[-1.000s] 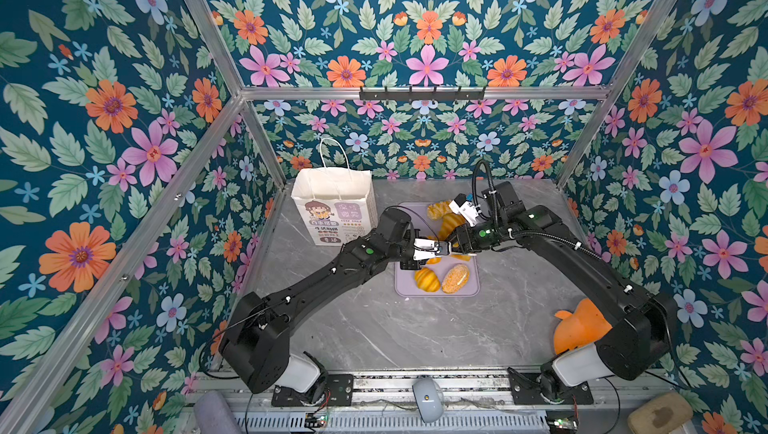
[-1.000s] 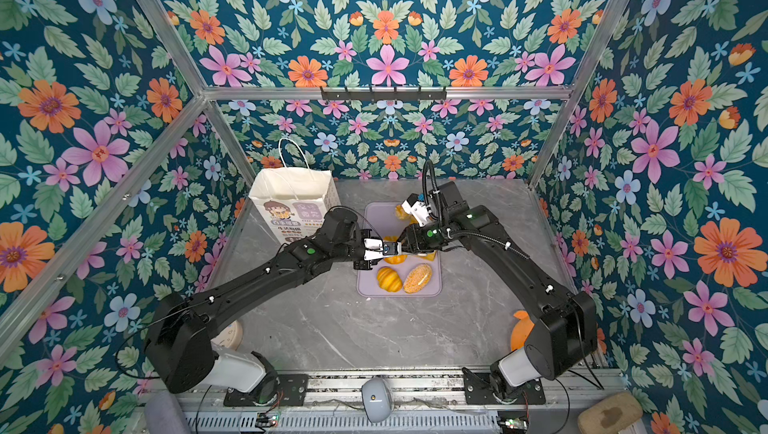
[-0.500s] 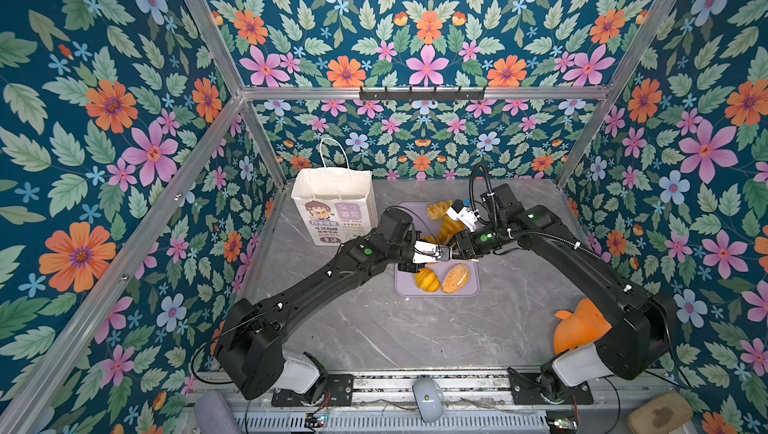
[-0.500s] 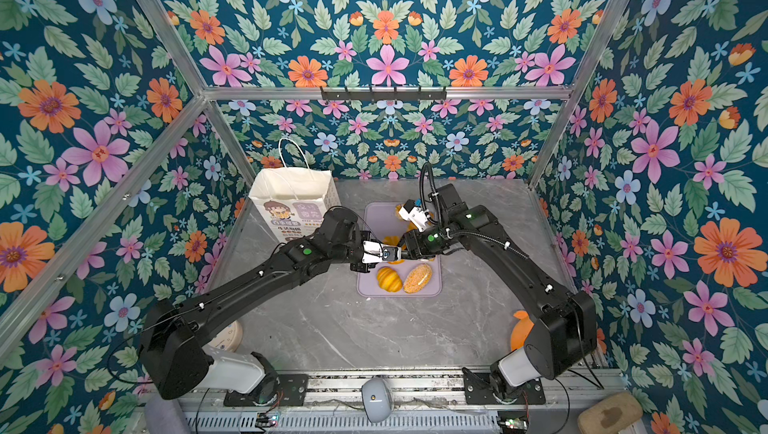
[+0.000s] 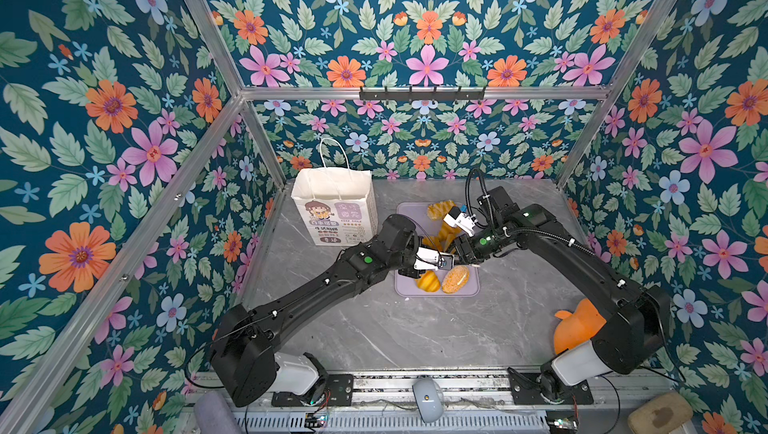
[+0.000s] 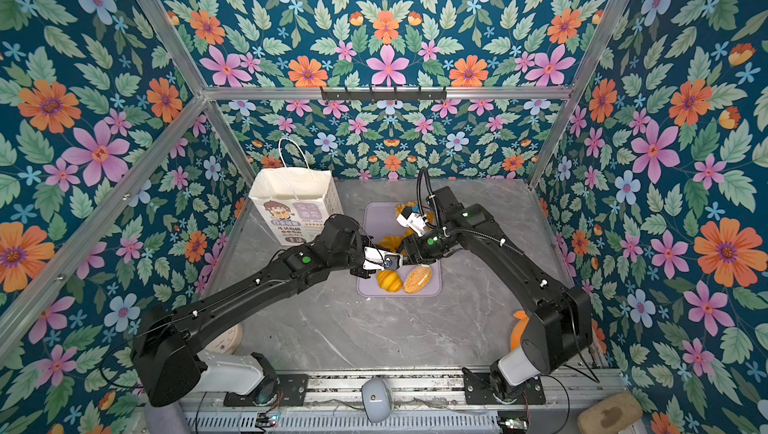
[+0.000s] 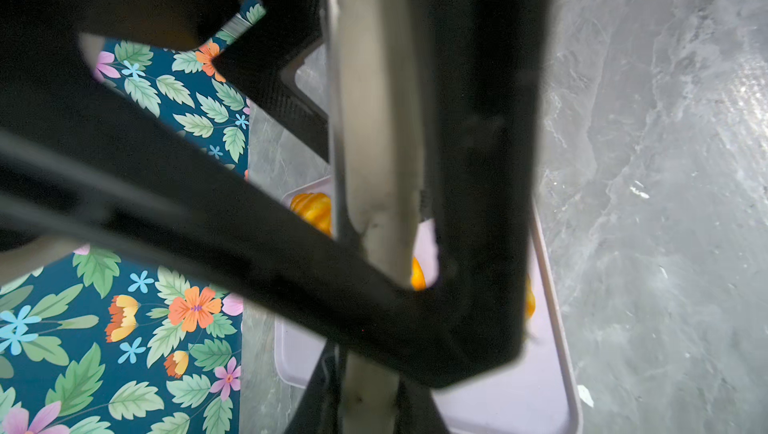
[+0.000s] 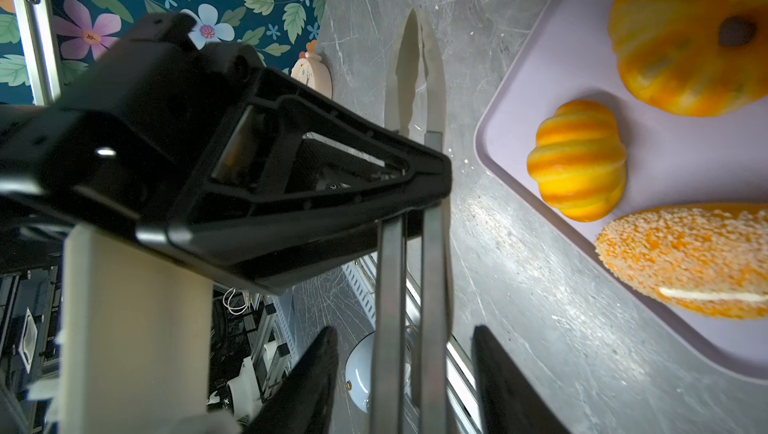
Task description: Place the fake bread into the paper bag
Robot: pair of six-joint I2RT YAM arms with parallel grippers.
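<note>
Handover of the tongs point(image 8: 411, 78) is judged to be in hand: they are pinched by the left claw point(image 8: 424, 186), with the right claw point(image 8: 403, 330) spread around their handles. The fake bread point(image 8: 577, 162) is seen on the tray point(image 8: 540, 78) just beside both claws, and the paper bag point(image 5: 332, 203) well apart beyond the left claw. Next, the right claw should be drawn clear without the tongs being snagged.

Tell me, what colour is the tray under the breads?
Pale lilac, plain. The tray shows best in the right wrist view.

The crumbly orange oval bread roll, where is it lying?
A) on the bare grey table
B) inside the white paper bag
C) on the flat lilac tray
C: in both top views the crumbed orange oval roll lies on the flat lilac tray, right beside the striped orange bun.
</note>
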